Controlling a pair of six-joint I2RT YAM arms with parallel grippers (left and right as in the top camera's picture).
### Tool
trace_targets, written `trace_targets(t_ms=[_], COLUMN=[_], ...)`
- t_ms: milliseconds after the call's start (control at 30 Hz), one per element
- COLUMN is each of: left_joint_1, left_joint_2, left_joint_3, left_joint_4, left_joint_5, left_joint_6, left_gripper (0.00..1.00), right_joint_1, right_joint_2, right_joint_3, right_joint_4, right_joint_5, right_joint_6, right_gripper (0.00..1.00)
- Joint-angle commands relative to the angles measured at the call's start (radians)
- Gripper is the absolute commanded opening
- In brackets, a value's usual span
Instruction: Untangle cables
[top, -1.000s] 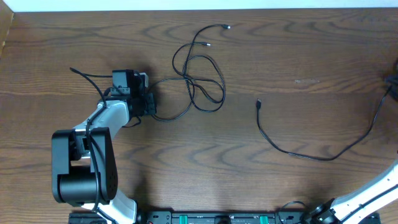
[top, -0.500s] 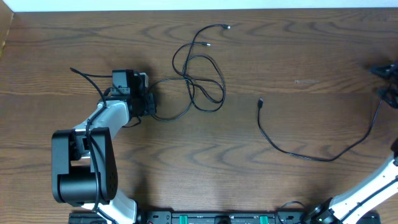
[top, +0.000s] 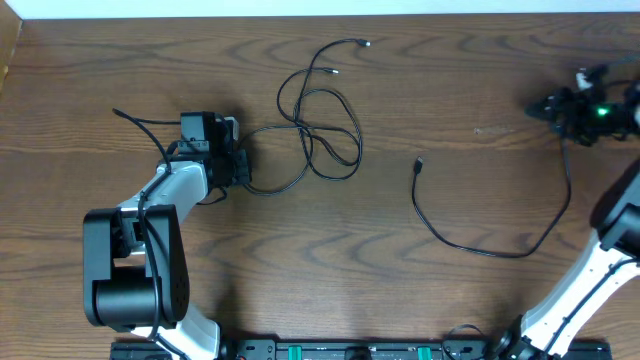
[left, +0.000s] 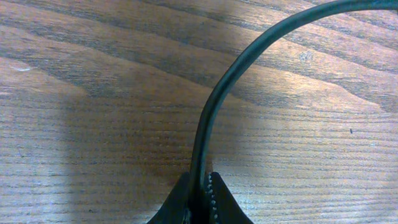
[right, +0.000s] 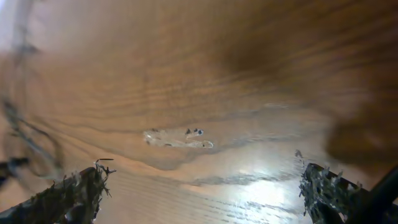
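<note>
cable tangle (top: 303, 128) left of lone cable (top: 497, 254)

Black cables (top: 303, 128) on a dark brown, streaky wood-grain table (top: 480, 60)

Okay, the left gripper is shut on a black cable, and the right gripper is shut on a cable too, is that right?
Not quite. The left gripper is shut on a black cable, but the right gripper is open, not shut on a cable. The right wrist view shows its fingers spread wide with nothing gripped between them.
</note>
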Motion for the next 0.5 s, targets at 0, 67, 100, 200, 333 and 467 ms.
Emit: trace_targets(t_ms=[0, 67, 100, 200, 333, 467], left_joint_1=[-0.006, -0.006, -0.006, -0.006, -0.006, -0.006], left_joint_2=[0.008, 0.008, 0.008, 0.008, 0.008, 0.008], left_joint_3=[-0.011, -0.011, -0.011, -0.012, -0.012, -0.012], left_joint_4=[-0.015, -0.015, -0.015, -0.015, -0.015, -0.015], left_joint_5=[0.015, 0.015, 0.015, 0.015, 0.015, 0.014], left_joint_6=[0.013, 0.005, 0.004, -0.002, -0.002, -0.002], left_gripper=[0.08, 0.07, 0.07, 0.07, 0.08, 0.08], right_joint_1=[0.071, 0.105, 0.122, 0.159, 0.198, 0.230], right_joint_2=[-0.005, -0.005, -0.005, -0.005, -0.005, -0.005], right_joint_3=[0.002, 0.002, 0.002, 0.002, 0.002, 0.002], right_joint_4=[-0.002, -0.001, 0.000, 0.001, -0.010, -0.023], right_joint_5=[0.232, 0.333, 0.390, 0.509, 0.543, 0.542], right_joint_6=[-0.054, -0.031, -0.008, 0.038, 0.035, -0.001], right_gripper=[0.99, 0.99, 0.99, 0.99, 0.99, 0.99])
